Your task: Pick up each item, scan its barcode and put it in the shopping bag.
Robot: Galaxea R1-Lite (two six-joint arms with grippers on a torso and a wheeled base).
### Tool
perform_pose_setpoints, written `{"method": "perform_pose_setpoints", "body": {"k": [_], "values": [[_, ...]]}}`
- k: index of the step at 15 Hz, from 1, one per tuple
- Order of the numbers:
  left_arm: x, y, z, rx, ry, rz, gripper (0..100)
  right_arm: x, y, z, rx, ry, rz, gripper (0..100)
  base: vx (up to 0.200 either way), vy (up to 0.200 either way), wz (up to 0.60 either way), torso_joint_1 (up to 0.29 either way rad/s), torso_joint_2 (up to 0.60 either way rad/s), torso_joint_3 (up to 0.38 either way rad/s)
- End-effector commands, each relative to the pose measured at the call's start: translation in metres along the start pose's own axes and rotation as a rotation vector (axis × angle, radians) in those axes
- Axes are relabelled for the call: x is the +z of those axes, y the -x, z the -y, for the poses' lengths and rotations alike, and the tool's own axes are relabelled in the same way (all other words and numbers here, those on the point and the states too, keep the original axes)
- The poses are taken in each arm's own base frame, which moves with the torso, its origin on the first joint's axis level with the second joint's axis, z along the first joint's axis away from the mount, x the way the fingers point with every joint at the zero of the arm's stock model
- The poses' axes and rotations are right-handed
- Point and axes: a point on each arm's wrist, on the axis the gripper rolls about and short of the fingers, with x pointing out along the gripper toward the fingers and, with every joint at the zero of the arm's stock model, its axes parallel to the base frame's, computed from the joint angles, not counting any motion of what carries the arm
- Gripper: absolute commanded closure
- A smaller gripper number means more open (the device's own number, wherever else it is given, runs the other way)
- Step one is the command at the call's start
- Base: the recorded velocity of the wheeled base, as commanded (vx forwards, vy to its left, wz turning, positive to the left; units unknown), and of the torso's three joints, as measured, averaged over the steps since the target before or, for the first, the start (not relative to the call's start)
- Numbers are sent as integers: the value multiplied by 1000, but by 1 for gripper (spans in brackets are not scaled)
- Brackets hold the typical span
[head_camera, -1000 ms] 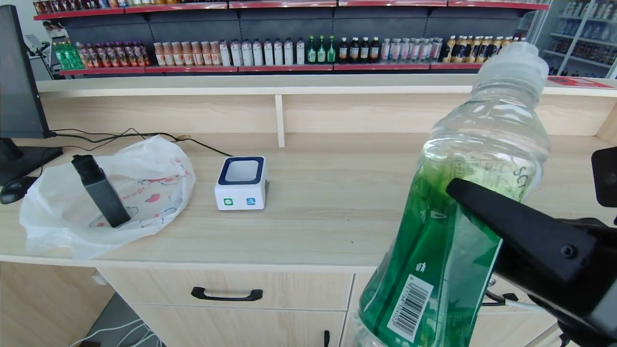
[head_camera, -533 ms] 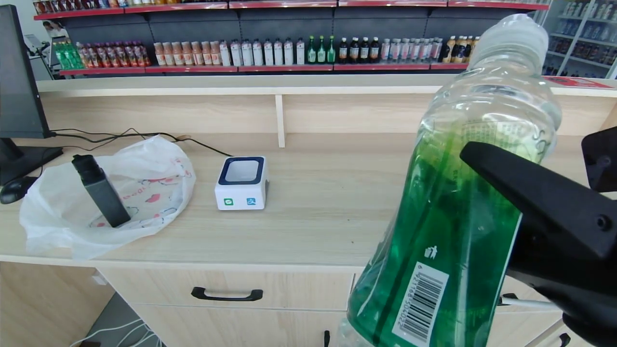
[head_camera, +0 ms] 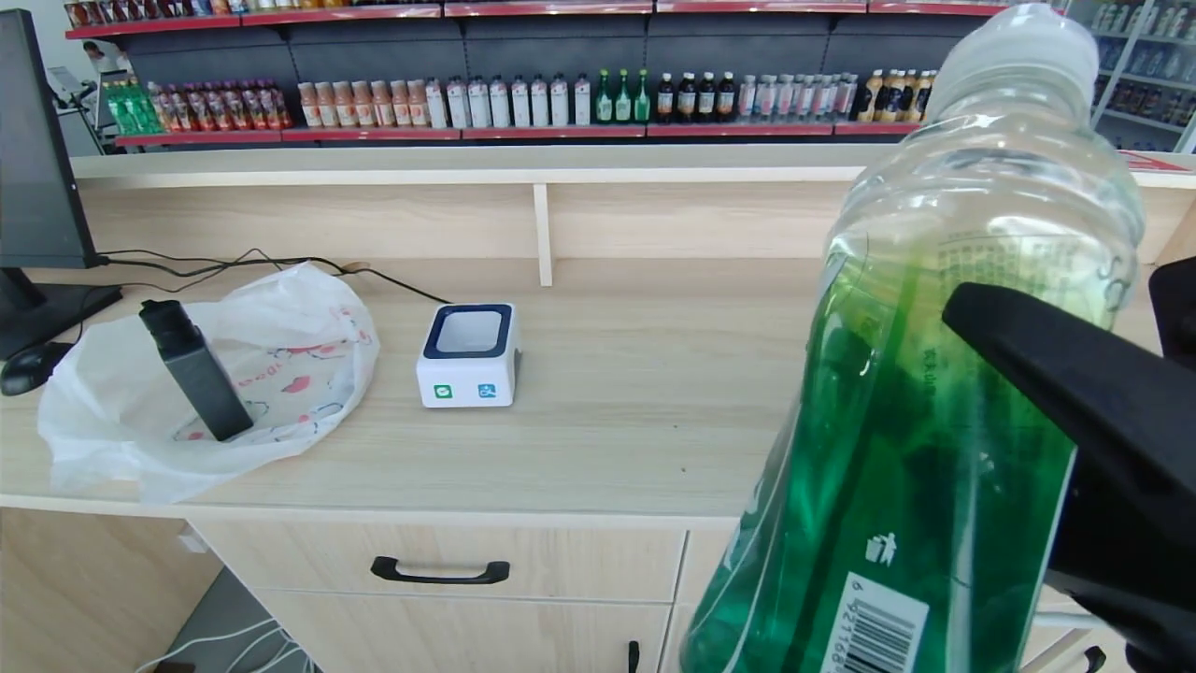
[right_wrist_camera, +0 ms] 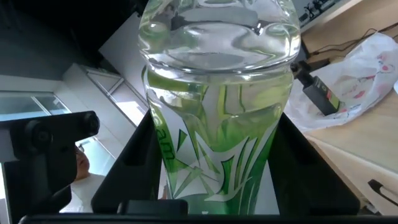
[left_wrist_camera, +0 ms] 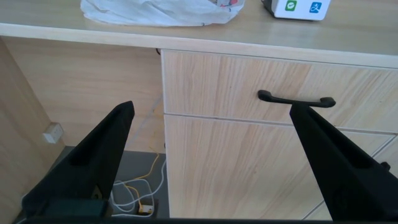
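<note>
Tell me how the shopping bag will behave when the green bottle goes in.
Probably floppy: the shopping bag is thin, crumpled plastic lying slumped on the counter. Likely light, so it may slide if nudged. The dark bottle leaning inside could tip.

Light wooden tabletop point(head_camera: 635, 439) is carrying a monitor base point(head_camera: 47, 313) and a dark mouse point(head_camera: 28, 367) at its left edge. A white shopping bag point(head_camera: 112, 421) is lying open just right of them, with cables point(head_camera: 234, 262) trailing along the far side. A white scanner point(head_camera: 467, 355) is sitting near the middle.
</note>
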Motion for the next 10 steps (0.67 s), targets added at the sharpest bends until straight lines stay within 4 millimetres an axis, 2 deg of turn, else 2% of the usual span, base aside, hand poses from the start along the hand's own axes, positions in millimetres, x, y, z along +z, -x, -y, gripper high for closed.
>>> {"method": "perform_pose_setpoints", "body": {"k": [1, 10], "values": [[0, 0, 0, 0, 1, 1, 0, -1, 2, -6, 24, -9, -7, 100, 0, 0, 0, 0, 0, 0], [0, 0, 0, 0, 1, 1, 0, -3, -3, -2, 17, 37, -12, 100, 0, 0, 0, 0, 0, 0]]}}
